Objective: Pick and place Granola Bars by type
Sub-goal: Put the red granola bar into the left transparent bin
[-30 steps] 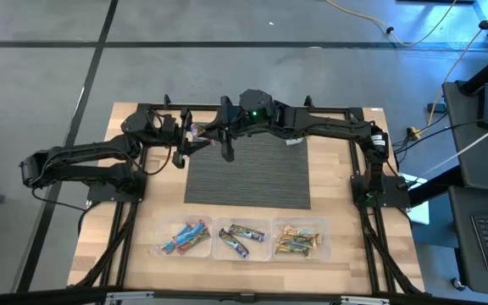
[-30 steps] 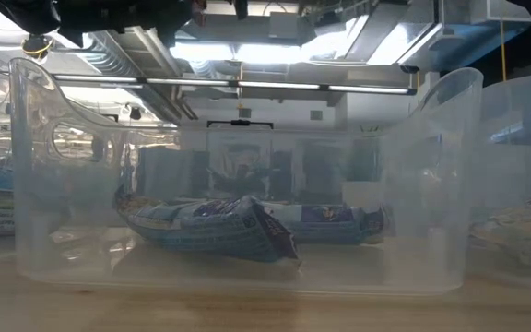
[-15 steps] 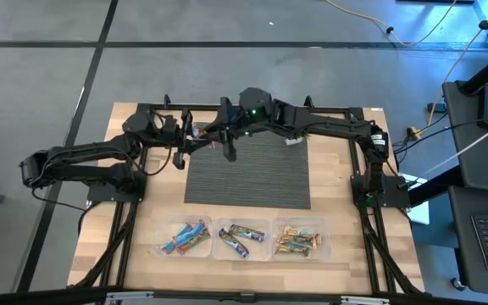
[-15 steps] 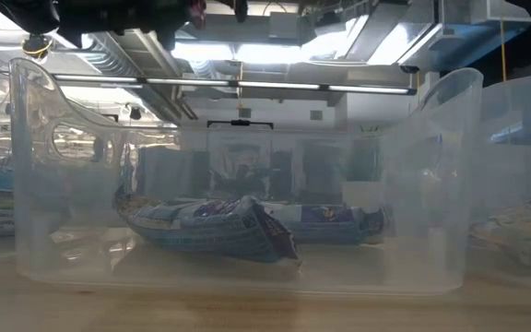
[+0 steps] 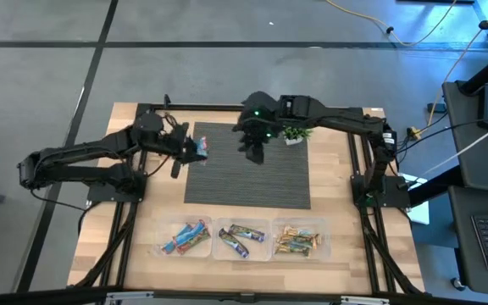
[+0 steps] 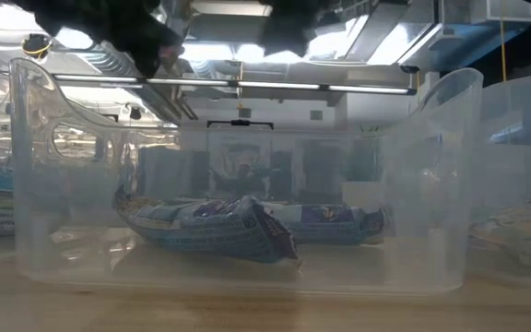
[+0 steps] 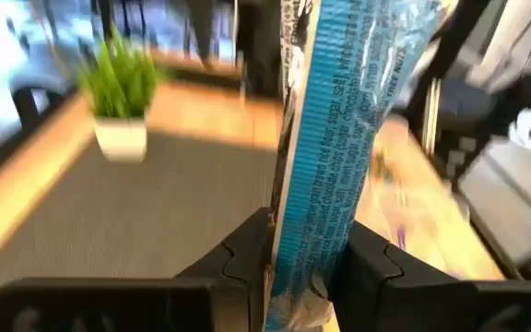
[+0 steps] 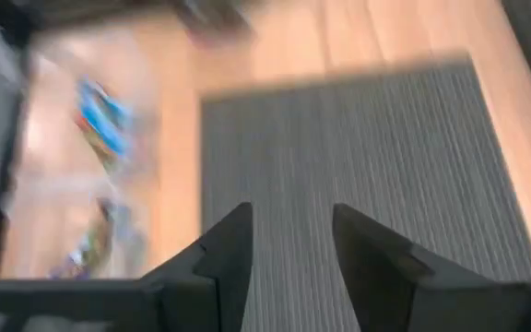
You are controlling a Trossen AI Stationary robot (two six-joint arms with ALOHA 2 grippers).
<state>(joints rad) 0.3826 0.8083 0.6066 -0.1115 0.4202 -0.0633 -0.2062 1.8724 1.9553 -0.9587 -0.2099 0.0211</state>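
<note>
Currently your left gripper (image 7: 304, 254) is clamping a blue, crinkly foil-wrapped granola bar (image 7: 332, 138) upright above the ribbed grey mat (image 5: 248, 174); its print is partly readable as an ingredients list. Your right gripper (image 8: 289, 249) is hovering open-jawed over the mat, near the potted plant (image 5: 293, 134). Sorted bars are lying in clear plastic bins (image 5: 242, 241).

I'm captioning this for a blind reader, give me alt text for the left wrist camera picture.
The left gripper is shut on a blue-wrapped granola bar, held upright between its dark fingers. Behind it lie a grey ribbed mat and a small green potted plant on the wooden table.
</note>
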